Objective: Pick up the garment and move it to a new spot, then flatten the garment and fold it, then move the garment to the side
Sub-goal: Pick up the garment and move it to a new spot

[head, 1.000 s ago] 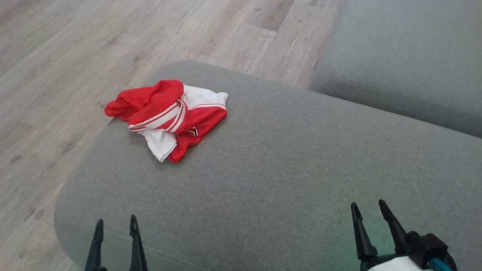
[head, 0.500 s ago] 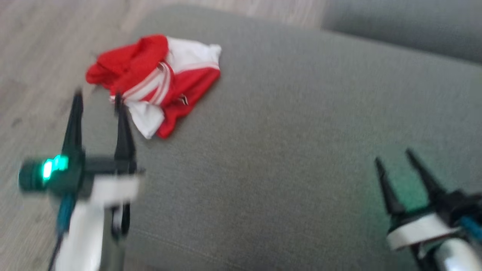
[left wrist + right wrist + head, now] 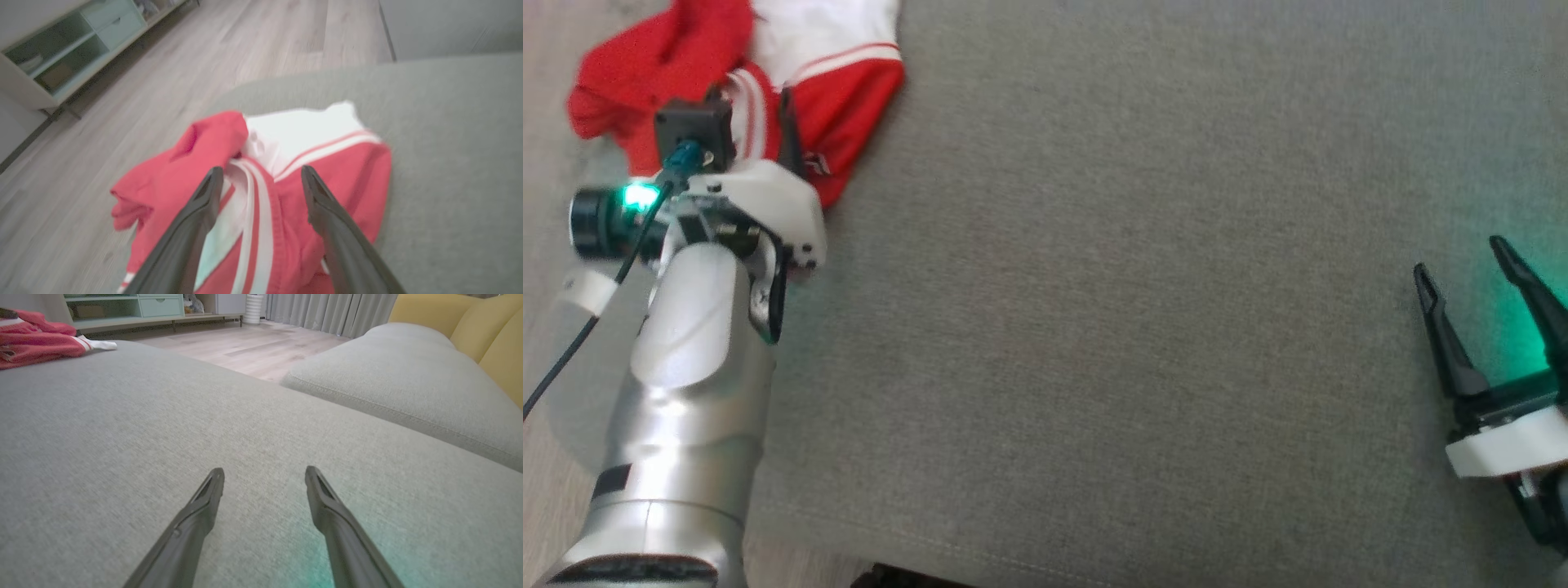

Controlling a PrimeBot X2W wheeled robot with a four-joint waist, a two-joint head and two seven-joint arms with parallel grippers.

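surface: grey sofa cushion (image 3: 1094, 286), wood floor (image 3: 245, 49) past its edge | garment (image 3: 339, 179): crumpled, red and white, at the cushion's left edge | left gripper (image 3: 260, 171): spread wide over the garment's striped fold, gripping nothing, contact unclear | right gripper (image 3: 264, 470): spread wide over bare cushion, empty, well apart from the garment

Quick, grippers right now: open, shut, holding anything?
Left gripper: open at the red and white garment, nothing gripped.
Right gripper: open, empty, above the grey sofa cushion.
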